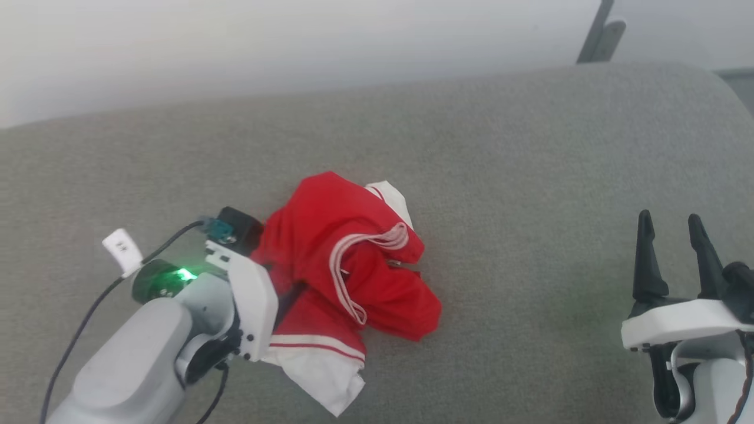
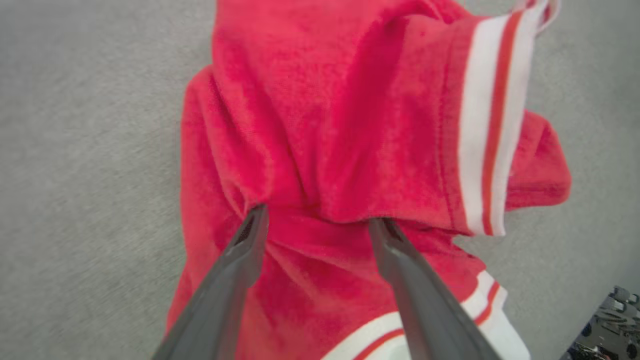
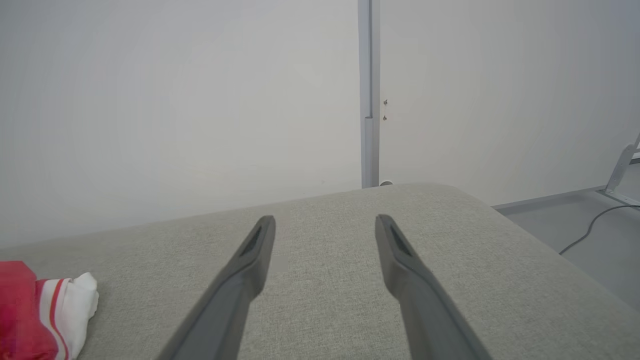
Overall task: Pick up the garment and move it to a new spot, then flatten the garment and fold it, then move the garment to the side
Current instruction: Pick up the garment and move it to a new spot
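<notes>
The garment (image 1: 347, 259), bright red with white sleeve ends and striped trim, lies crumpled in a heap on the grey upholstered surface (image 1: 518, 176). My left gripper (image 2: 318, 219) is pushed into the heap's left side. Its two fingers stand wide apart and open, with their tips tucked under a red fold (image 2: 350, 125), and in the head view the cloth hides them. At the lower right, my right gripper (image 1: 670, 218) stands open and empty, well clear of the garment. In the right wrist view the same gripper (image 3: 325, 220) hovers above bare fabric, with the garment (image 3: 20, 310) at the far left edge.
The grey surface rounds off at its far and right edges, and a pale wall (image 3: 200, 100) rises behind it. A metal leg (image 1: 601, 35) stands behind the far right corner. The floor to the right carries a dark cable (image 3: 590, 225). Bare fabric lies between the garment and my right gripper.
</notes>
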You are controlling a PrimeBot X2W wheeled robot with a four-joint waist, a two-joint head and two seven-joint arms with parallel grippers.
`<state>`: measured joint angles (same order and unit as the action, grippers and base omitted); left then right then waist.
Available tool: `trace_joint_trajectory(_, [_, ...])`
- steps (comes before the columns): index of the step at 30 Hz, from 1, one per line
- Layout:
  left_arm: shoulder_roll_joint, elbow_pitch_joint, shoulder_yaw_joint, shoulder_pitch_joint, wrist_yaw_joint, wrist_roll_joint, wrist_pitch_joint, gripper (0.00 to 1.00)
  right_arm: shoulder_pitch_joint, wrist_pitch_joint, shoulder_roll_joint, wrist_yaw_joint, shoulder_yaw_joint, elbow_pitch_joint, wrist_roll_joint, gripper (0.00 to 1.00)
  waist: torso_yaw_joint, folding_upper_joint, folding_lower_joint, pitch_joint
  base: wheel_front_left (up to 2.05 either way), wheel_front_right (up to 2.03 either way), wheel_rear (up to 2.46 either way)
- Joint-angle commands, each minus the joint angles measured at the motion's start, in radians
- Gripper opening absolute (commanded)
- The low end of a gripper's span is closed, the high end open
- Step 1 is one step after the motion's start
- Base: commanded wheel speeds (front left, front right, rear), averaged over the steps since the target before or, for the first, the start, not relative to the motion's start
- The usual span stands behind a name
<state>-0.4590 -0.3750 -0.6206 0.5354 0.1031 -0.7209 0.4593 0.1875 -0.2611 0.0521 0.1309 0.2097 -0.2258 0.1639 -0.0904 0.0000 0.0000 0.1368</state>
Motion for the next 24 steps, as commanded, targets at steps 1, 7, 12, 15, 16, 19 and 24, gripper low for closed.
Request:
trace_joint_trajectory(1, [-0.014,0.015,0.01,-0.025,0.005,0.007,-0.022,1.0,-0.011,-0.006,0.0,0.0,-0.002,0.005,-0.002,1.0,0.023,0.0,0.0,-0.03,0.0,0.0,0.0])
trace_joint_trajectory(7, [-0.062,0.068,0.068,-0.086,-0.008,-0.001,-0.149,1.0,-0.036,-0.006,0.019,0.0,-0.024,-0.001,0.013,1.0,0.052,0.0,0.0,-0.078,0.0,0.0,0.0])
trace_joint_trajectory(12, [-0.103,0.118,0.141,-0.179,-0.045,0.007,-0.322,1.0,-0.064,-0.006,0.031,0.0,-0.037,-0.007,0.03,1.0,0.076,0.0,0.0,-0.125,0.0,0.0,0.0])
trace_joint_trajectory(15, [-0.133,0.149,0.194,-0.26,-0.076,0.01,-0.437,1.0,-0.083,-0.006,0.042,0.0,-0.048,-0.012,0.038,1.0,0.097,0.0,0.0,-0.151,0.0,0.0,0.0])
trace_joint_trajectory(16, [-0.136,0.154,0.208,-0.28,-0.085,0.003,-0.46,1.0,-0.086,-0.006,0.045,0.0,-0.05,-0.011,0.038,1.0,0.102,0.0,0.0,-0.155,0.0,0.0,0.0])
trace_joint_trajectory(19, [-0.156,0.166,0.241,-0.335,-0.1,0.008,-0.534,1.0,-0.096,-0.006,0.05,0.0,-0.052,-0.011,0.04,1.0,0.117,0.0,0.0,-0.167,0.0,0.0,0.0])
trace_joint_trajectory(24, [-0.173,0.166,0.294,-0.419,-0.119,-0.012,-0.633,1.0,-0.103,-0.006,0.053,0.0,-0.053,-0.008,0.041,1.0,0.139,0.0,0.0,-0.181,0.0,0.0,0.0])
